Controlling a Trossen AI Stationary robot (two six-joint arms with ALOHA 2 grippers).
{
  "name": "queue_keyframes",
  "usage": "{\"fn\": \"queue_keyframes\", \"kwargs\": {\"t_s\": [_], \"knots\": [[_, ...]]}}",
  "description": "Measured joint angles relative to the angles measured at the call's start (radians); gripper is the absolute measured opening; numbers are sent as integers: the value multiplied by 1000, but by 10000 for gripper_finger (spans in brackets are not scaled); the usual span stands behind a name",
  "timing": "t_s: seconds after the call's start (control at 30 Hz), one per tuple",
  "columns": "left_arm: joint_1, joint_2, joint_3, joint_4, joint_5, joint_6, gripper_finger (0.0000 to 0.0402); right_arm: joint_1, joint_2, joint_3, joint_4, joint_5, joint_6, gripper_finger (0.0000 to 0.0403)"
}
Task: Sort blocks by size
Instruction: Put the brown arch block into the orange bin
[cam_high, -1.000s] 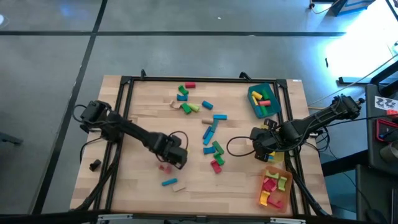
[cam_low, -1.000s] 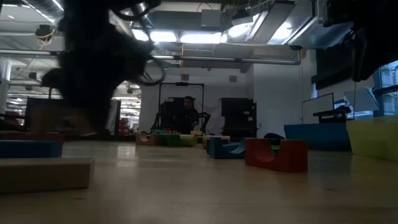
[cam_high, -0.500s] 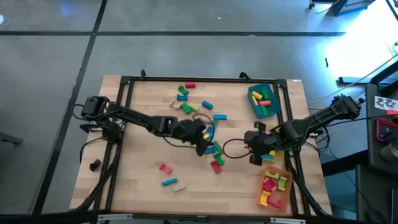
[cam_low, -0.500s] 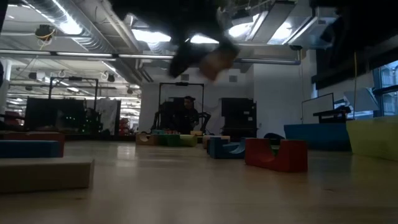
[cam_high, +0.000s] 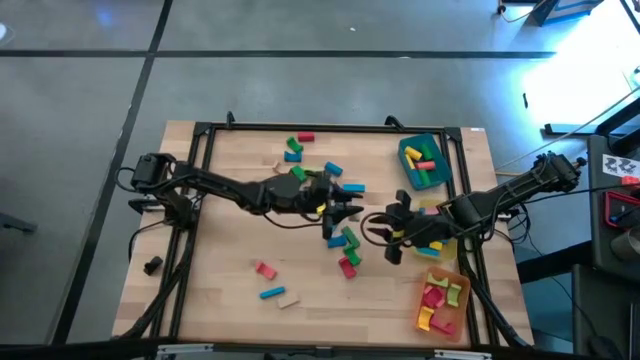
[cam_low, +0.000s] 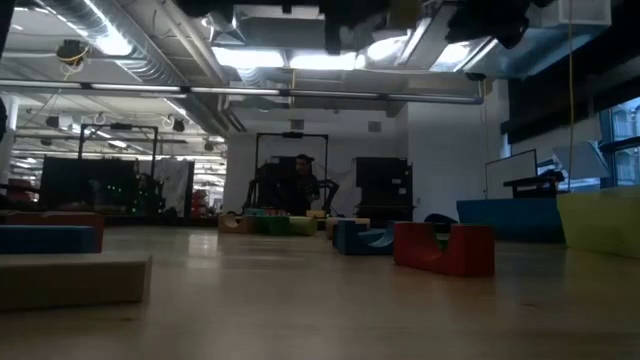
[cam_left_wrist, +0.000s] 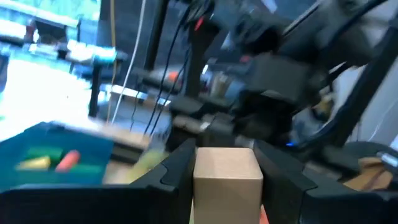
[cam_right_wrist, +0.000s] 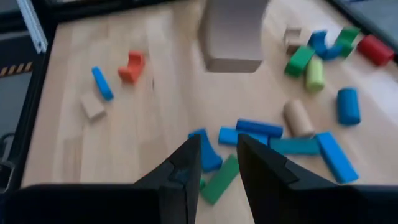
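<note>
My left gripper (cam_high: 350, 206) hangs over the middle of the table, pointing level toward the right, shut on a plain wood block (cam_left_wrist: 227, 173). The right wrist view shows this block (cam_right_wrist: 234, 32) in the air ahead of it. My right gripper (cam_high: 392, 234) faces it from the right; its fingers (cam_right_wrist: 186, 167) stand a little apart with nothing between them. Loose blocks lie on the table: a mixed group (cam_high: 302, 160) at the far middle, blue and green ones (cam_high: 343, 232) below the grippers, and a pink one (cam_high: 264, 269), a blue one (cam_high: 271, 293) and a wood one (cam_high: 289, 298) near the front. My left gripper pinches the plain wood block by two opposite side faces (cam_left_wrist: 203, 180), one finger on each. The fingers come in level from the table's left side. The block is lifted clear of the table, its flat end face turned toward the right arm.
A teal tray (cam_high: 405, 166) with yellow, orange and green pieces stands at the far right. An orange tray (cam_high: 462, 305) with red, pink and yellow pieces stands at the near right. A small dark lump (cam_high: 152, 265) lies on the table near its left edge. A black frame rims the table.
My left gripper has risen from the near left, beside the pink block, and swung toward the table's middle and far side. It has turned from pointing down to level, carrying the wood block clear. My right gripper has tipped upward and moved a little toward the left.
</note>
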Motion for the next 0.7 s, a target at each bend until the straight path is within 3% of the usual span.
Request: {"fn": "queue_keyframes", "kwargs": {"t_s": [0.33, 0.7], "knots": [[-20, 0, 0, 41, 0, 88, 129, 0, 0, 0, 83, -9, -46, 115], [-37, 0, 0, 14, 1, 93, 129, 0, 22, 0, 157, 19, -60, 228]]}}
